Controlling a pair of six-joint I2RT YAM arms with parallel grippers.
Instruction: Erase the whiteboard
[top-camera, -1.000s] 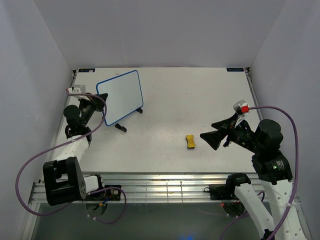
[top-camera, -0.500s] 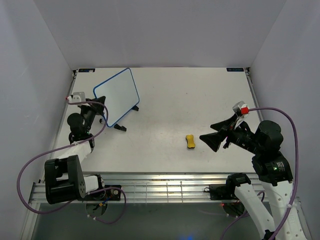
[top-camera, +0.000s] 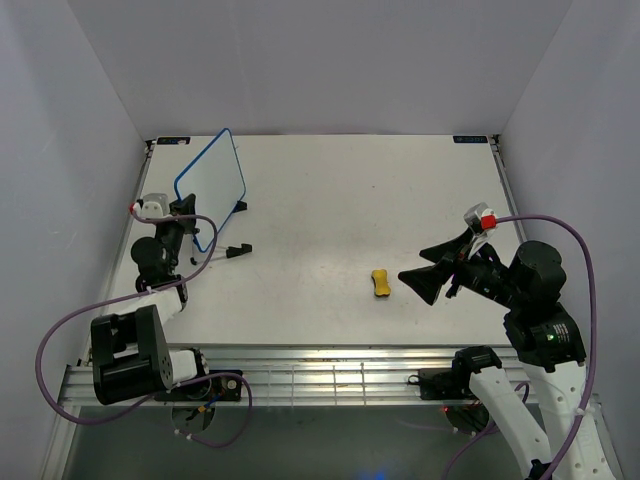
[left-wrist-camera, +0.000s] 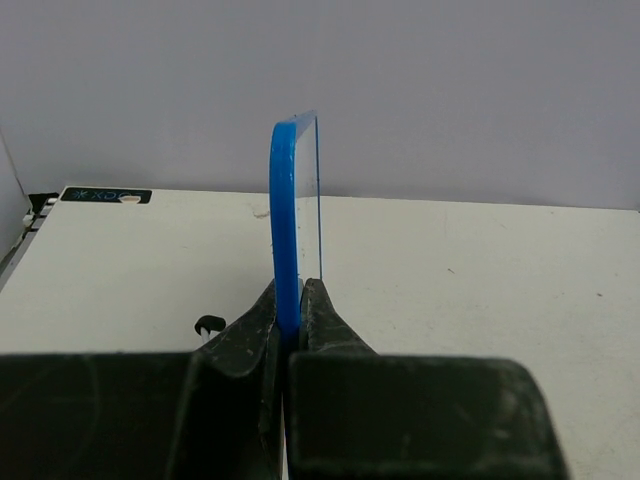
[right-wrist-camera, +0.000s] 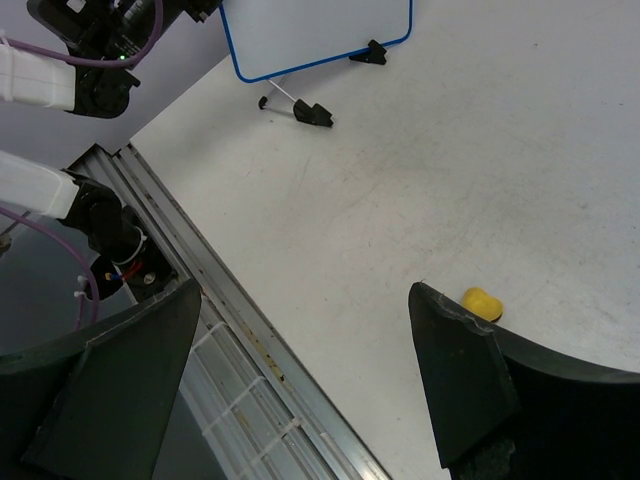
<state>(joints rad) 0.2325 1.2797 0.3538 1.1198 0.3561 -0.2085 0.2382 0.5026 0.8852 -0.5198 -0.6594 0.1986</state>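
Note:
The whiteboard (top-camera: 212, 183), white with a thin blue frame and small black feet, is at the table's far left, tilted and turned at an angle to the top view. My left gripper (top-camera: 186, 218) is shut on its near blue edge. In the left wrist view the board (left-wrist-camera: 287, 220) stands edge-on between my closed fingers (left-wrist-camera: 290, 300). The right wrist view shows its face (right-wrist-camera: 320, 30) with no writing visible. My right gripper (top-camera: 415, 266) is open and empty, just right of the small yellow eraser (top-camera: 380, 283), which also shows in the right wrist view (right-wrist-camera: 482, 303).
The table's metal front rail (top-camera: 330, 365) runs along the near edge. Grey walls close in the left, back and right sides. A purple cable (top-camera: 60, 330) loops off the left arm near the table's left edge.
My left gripper has swung the whiteboard left and back, turning it to a sharper angle in the top view. The right arm and the eraser have not moved.

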